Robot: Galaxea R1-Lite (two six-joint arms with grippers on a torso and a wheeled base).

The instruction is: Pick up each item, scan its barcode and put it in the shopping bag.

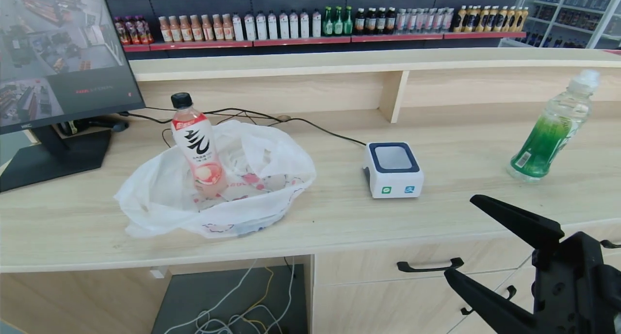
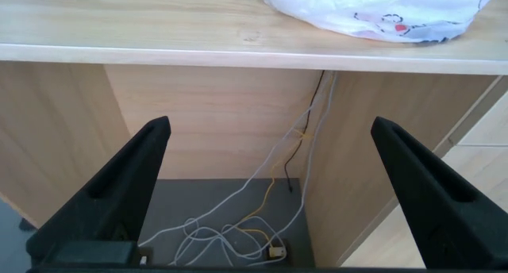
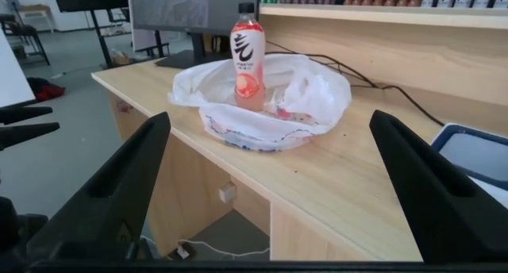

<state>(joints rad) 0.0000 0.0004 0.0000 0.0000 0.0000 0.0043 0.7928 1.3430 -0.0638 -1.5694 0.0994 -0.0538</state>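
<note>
pink bottle [image 1: 196, 144] upright inside shopping bag [image 1: 145, 198]; left pincer [image 2: 270, 126] and right pincer [image 1: 460, 236] released.

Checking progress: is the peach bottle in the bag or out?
In: the peach bottle stands upright inside the open shopping bag.

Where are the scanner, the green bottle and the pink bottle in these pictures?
scanner [image 1: 393, 158], head view, on its top window.
green bottle [image 1: 546, 140], head view, on its green middle.
pink bottle [image 1: 198, 142], head view, on its white label.
</note>
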